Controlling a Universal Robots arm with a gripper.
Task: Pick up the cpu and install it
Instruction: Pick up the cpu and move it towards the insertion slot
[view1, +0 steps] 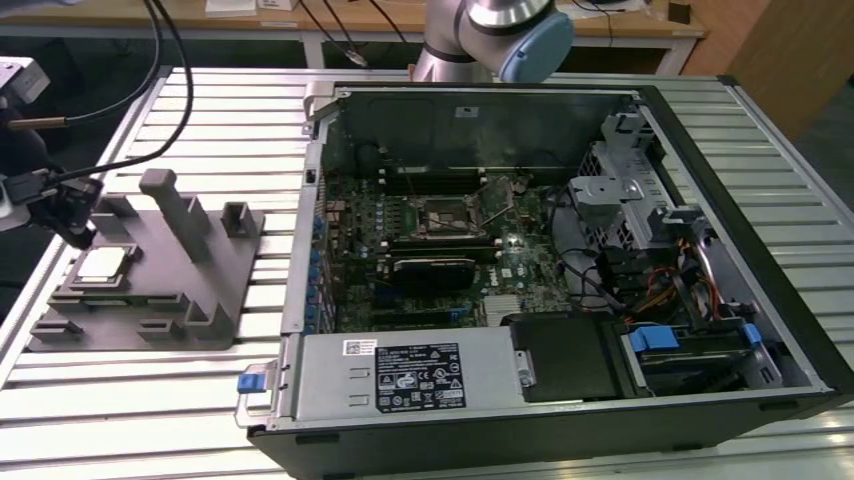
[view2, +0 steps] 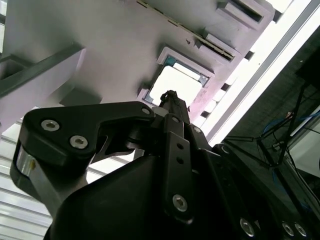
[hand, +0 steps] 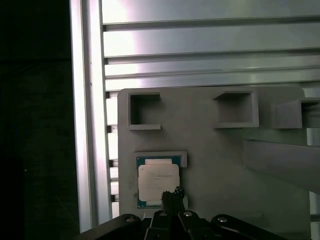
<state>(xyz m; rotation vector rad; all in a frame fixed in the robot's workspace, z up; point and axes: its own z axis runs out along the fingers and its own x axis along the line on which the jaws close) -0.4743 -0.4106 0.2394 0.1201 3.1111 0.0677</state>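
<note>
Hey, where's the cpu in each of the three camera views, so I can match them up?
Exterior view: the cpu lies in a recess of the grey fixture, at the exterior view's left, outside the computer case.
First wrist view: the cpu sits in its framed recess, just beyond the gripper.
Second wrist view: the cpu is the bright square just beyond the gripper.
Shared landmark: the grey fixture, visible in all three.

Arm (view1: 514, 35) pokes in at the exterior view's top centre, and the gripper (view1: 78, 230) hangs pointing down at the far left edge.
</note>
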